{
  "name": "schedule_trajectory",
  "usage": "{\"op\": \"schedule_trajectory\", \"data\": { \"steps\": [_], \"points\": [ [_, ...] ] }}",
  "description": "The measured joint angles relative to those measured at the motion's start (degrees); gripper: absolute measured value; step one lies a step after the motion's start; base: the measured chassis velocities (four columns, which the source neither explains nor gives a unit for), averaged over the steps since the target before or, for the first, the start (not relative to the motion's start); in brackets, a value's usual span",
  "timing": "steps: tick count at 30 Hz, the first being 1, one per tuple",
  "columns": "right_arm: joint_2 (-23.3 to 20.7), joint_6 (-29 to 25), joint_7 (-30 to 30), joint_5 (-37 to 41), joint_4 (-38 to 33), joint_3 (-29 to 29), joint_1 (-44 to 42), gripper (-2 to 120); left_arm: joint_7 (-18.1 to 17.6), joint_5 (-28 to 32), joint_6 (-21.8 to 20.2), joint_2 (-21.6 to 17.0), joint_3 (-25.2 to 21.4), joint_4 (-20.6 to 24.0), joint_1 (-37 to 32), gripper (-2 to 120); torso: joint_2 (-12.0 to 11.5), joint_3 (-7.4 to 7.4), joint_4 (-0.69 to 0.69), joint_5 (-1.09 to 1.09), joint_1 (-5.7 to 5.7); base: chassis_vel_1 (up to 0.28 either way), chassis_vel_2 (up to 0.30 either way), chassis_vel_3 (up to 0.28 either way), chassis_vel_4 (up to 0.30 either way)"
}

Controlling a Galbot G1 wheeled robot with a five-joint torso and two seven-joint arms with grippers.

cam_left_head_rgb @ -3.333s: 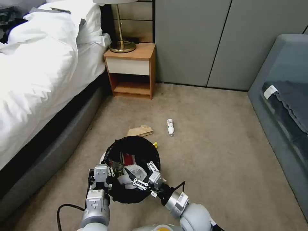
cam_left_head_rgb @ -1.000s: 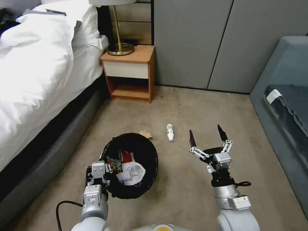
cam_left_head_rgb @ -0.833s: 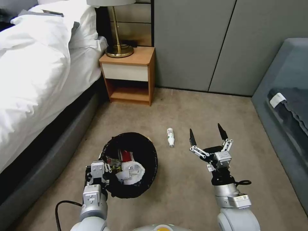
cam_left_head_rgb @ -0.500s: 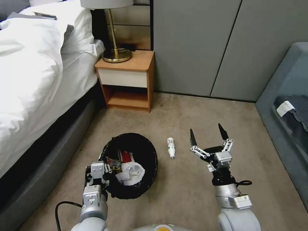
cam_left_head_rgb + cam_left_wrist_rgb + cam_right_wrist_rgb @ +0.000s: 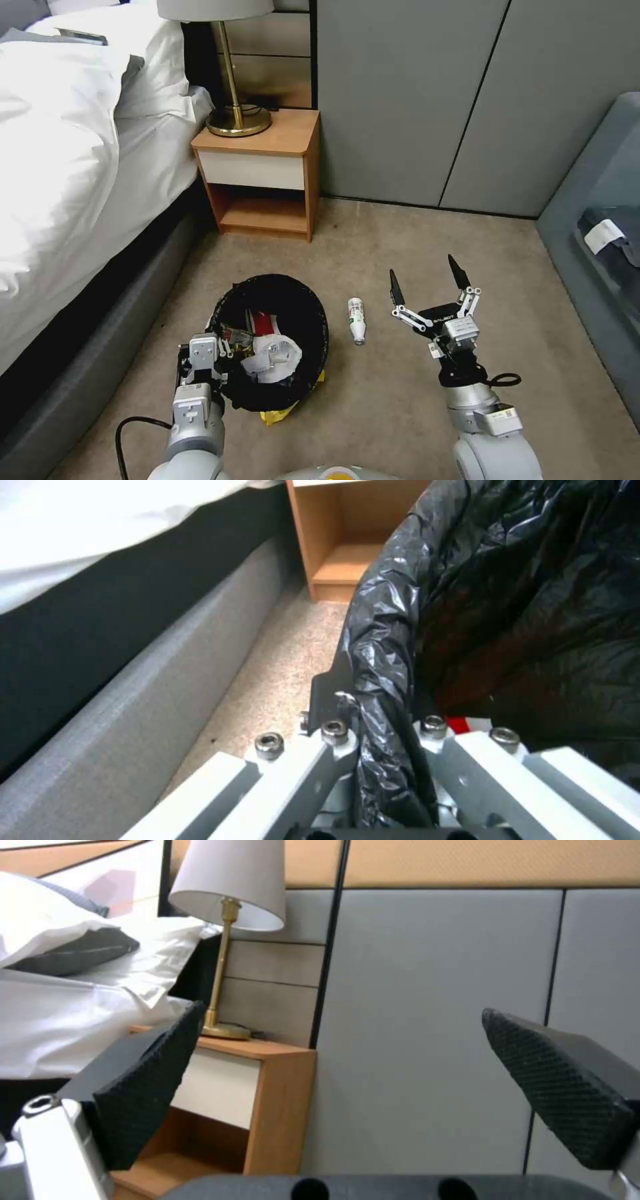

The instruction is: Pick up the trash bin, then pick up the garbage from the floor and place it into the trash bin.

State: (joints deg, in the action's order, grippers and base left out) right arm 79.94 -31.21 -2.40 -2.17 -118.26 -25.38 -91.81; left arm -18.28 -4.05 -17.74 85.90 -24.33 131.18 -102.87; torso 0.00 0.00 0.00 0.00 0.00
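The trash bin, lined with a crinkly black bag, hangs just above the carpet. My left gripper is shut on its near-left rim. In the left wrist view that gripper pinches the folded liner. White tissue and a red-and-white carton lie inside the bin. A small white bottle lies on the floor just right of the bin. My right gripper stands open and empty above the carpet, to the right of the bottle. A yellow wrapper peeks out under the bin's near edge.
A bed with a grey base runs along the left. A wooden nightstand with a brass lamp stands against the grey wall panels. A grey sofa borders the right side. Bare carpet lies between them.
My right gripper has left the bin's mouth and now stands open to its right. The camera has moved, shifting the whole view. The yellow wrapper now shows under the bin's near edge.
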Motion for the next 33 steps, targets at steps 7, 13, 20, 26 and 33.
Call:
{"op": "schedule_trajectory", "data": {
  "steps": [7, 13, 20, 26, 33],
  "points": [
    [-2.2, 10.0, 1.3, 6.6, 1.9, 2.5, 6.7, 100, 0.0, 0.3, 0.0, 0.3, -0.5, 1.1, -1.0, 1, 0.0, 0.00, 0.01, 0.01, 0.00, 0.000, 0.000, 0.000, 0.000],
    [-4.0, 23.6, 6.3, 16.1, 7.0, 8.9, 14.8, 100, -0.1, 0.3, 0.2, 0.9, -0.7, 1.3, -1.5, 1, 0.0, 0.01, 0.00, 0.01, 0.00, 0.000, 0.000, 0.000, 0.000],
    [-5.2, 37.6, 11.6, 29.5, 13.6, 15.8, 23.7, 100, -0.1, -0.3, 0.2, 1.4, -0.7, 1.8, -1.3, 1, 0.0, 0.01, 0.01, 0.00, 0.00, 0.000, 0.000, 0.000, 0.000],
    [-5.0, 40.8, 12.2, 29.7, 20.9, 19.0, 27.9, 100, -0.1, -0.4, 0.2, 1.1, -1.0, 1.8, -1.3, 1, 0.0, 0.00, 0.01, 0.00, 0.00, 0.000, 0.000, 0.000, 0.000],
    [-4.1, 40.0, 9.8, 23.4, 33.2, 20.8, 30.4, 100, -0.1, -0.2, 0.0, 0.9, -1.1, 1.6, -1.2, 1, 0.0, 0.01, 0.00, 0.01, 0.00, 0.000, 0.000, 0.000, 0.000]
  ]
}}
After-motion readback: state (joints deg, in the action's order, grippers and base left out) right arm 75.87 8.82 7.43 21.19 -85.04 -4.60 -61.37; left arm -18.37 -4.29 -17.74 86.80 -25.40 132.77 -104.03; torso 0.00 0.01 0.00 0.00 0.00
